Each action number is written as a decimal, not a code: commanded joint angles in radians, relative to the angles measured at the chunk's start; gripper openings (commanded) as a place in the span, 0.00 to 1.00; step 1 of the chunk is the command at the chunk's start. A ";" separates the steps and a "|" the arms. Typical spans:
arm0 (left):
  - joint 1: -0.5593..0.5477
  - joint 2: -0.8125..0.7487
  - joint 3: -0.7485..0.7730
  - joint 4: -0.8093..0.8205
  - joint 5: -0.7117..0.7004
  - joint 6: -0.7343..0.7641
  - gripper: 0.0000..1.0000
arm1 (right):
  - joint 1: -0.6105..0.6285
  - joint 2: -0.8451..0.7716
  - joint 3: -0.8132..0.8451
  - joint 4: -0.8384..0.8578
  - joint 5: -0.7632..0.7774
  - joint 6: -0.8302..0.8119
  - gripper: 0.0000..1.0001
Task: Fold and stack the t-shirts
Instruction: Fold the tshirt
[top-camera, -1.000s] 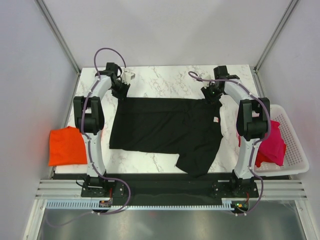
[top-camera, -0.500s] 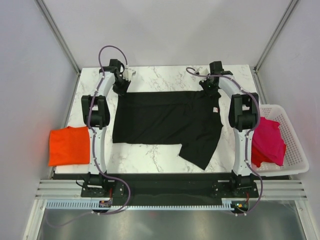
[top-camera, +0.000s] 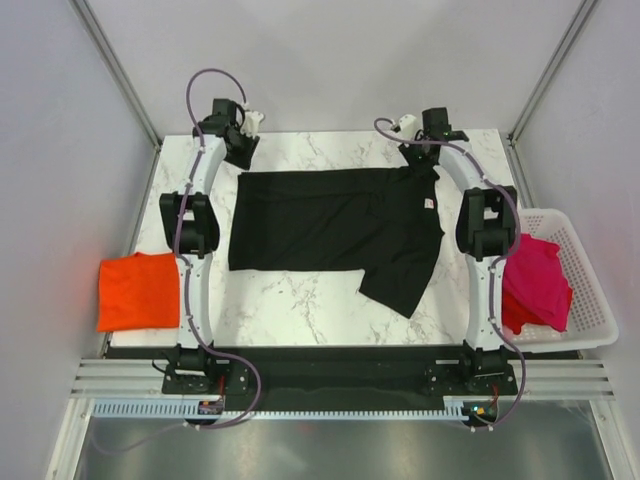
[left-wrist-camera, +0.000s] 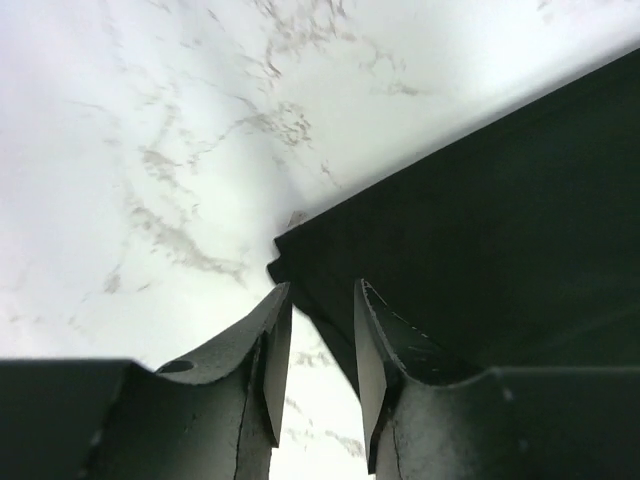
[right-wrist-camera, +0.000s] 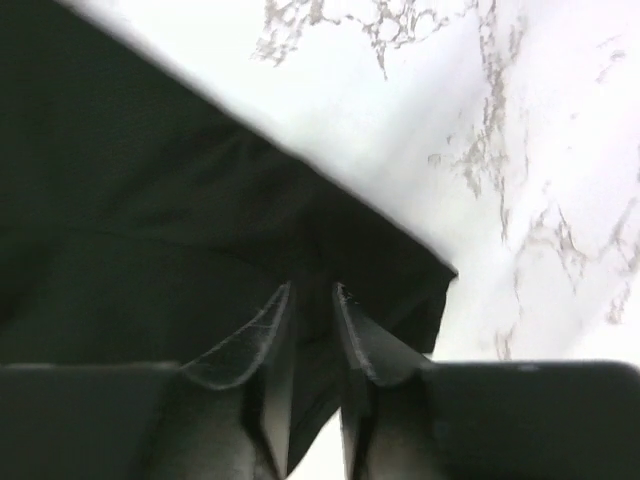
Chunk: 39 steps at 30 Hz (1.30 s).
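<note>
Now the black t-shirt (top-camera: 330, 225) lies spread across the marble table (top-camera: 300, 315), its body flat and one sleeve reaching toward the near edge. A small white label (top-camera: 430, 204) shows near its right side. The left gripper (left-wrist-camera: 322, 290) sits at the shirt's far left corner. Its jaws are parted by a narrow gap with nothing clamped in it, and the cloth corner lies flat on the marble just ahead of the fingertips. The right gripper (right-wrist-camera: 312, 290) is at the far right corner. Its jaws are nearly together with dark cloth just below them, and they are opening, so it has let go of the shirt. An orange t-shirt (top-camera: 135, 290) rests folded at the table's left edge. A pink t-shirt (top-camera: 540, 280) lies bunched in the white basket (top-camera: 592, 295) on the right.
</note>
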 joint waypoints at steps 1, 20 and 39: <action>0.000 -0.305 -0.040 0.066 0.077 -0.093 0.41 | 0.000 -0.277 -0.084 0.014 -0.109 0.026 0.33; 0.000 -0.890 -1.008 0.050 0.144 -0.121 0.49 | 0.272 -1.236 -1.366 -0.059 -0.249 -0.437 0.43; 0.058 -0.965 -1.204 0.021 0.163 -0.122 0.44 | 0.533 -1.301 -1.600 0.015 -0.146 -0.581 0.43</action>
